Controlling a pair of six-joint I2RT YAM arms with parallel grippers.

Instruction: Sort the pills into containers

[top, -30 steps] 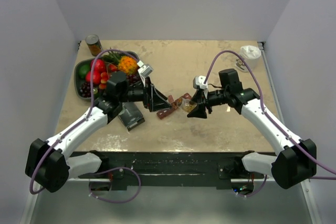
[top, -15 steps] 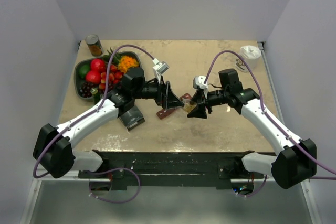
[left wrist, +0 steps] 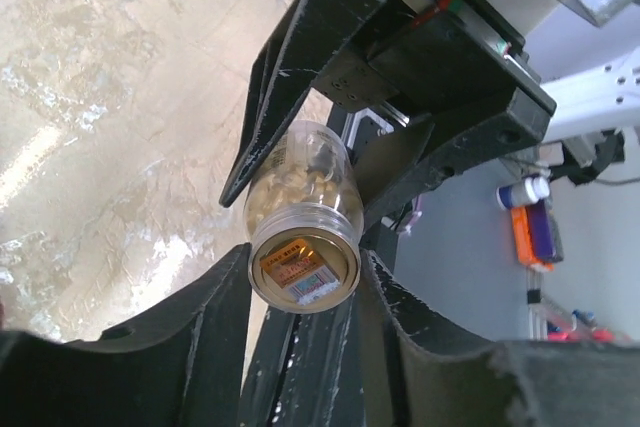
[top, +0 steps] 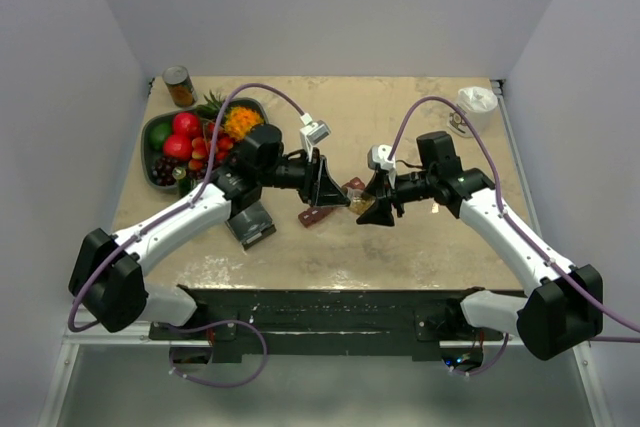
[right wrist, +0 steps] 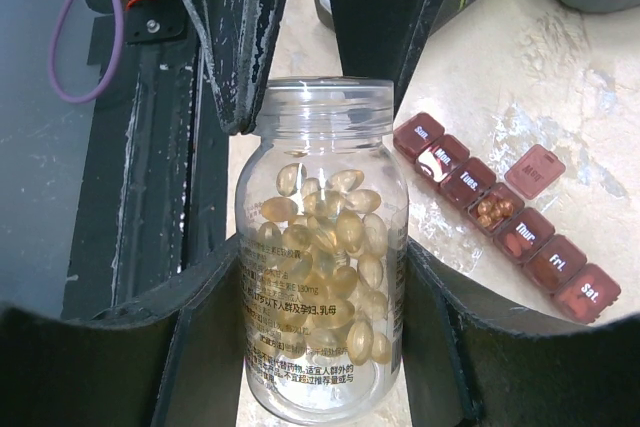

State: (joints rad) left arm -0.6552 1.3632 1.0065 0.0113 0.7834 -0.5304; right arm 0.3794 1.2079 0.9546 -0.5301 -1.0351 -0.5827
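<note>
The clear pill bottle point(right wrist: 322, 267), full of yellowish pills, lies between both grippers above the table point(top: 358, 204). My right gripper point(right wrist: 322, 292) is shut on its body. My left gripper point(left wrist: 303, 269) has come in from the left, and its fingers point(right wrist: 225, 27) press the bottle's neck on both sides. The neck end point(left wrist: 303, 265) faces the left wrist camera. The dark red strip of day compartments point(right wrist: 505, 217) lies on the table just below the bottle point(top: 320, 211). One of its lids stands open over a few round pills point(right wrist: 492, 209).
A dark fruit bowl point(top: 158, 152) and a brown tin can point(top: 179, 85) stand at the back left. A white cup point(top: 477, 102) is at the back right. A dark box point(top: 250, 222) lies under the left arm.
My left arm has swung right, from beside the dark box to the bottle's neck end. My right gripper and the bottle have stayed in place.
</note>
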